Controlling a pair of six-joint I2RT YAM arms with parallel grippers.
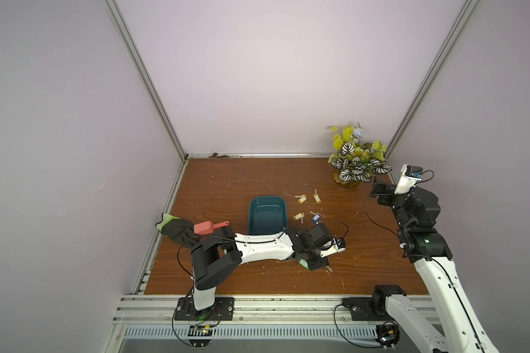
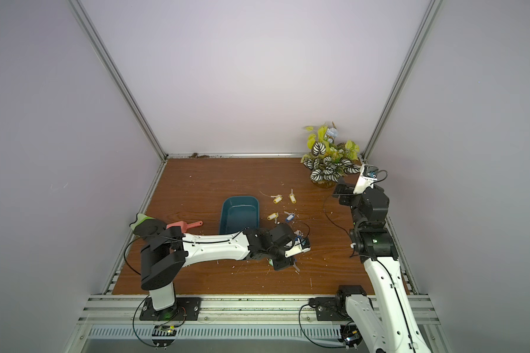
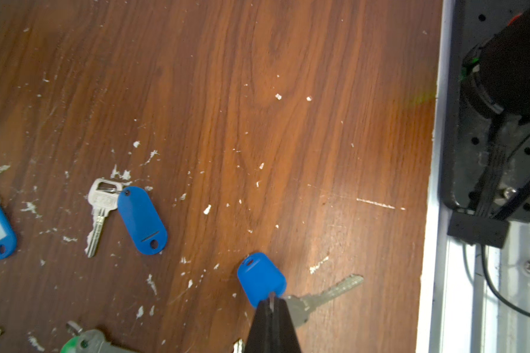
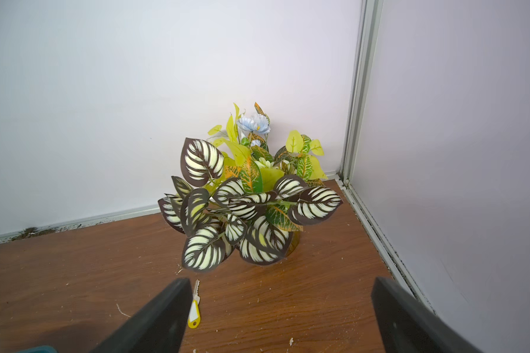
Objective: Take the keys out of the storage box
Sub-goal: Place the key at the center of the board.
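The dark teal storage box [image 1: 266, 199] [image 2: 240, 198] stands mid-table, and no keys show inside it. Several keys lie to its right: yellow tags [image 1: 302, 199] [image 1: 317, 198] [image 1: 298, 216] and a blue tag [image 1: 315, 218]. My left gripper [image 3: 271, 301] [image 1: 316, 264] is in front of the box, low over the wood. It is shut on a key ring joining a blue tag [image 3: 261, 278] and a silver key [image 3: 325, 296]. Another blue-tagged key [image 3: 141, 220] lies nearby. My right gripper [image 4: 280, 305] [image 1: 377, 189] hangs open and empty by the plant.
A potted plant [image 1: 357, 159] fills the back right corner, with a yellow-tagged key [image 4: 194, 311] in front of it. A red-orange scoop [image 1: 208, 226] and a black-green glove [image 1: 175, 229] lie left of the box. A green tag [image 3: 83, 343] sits near the left gripper.
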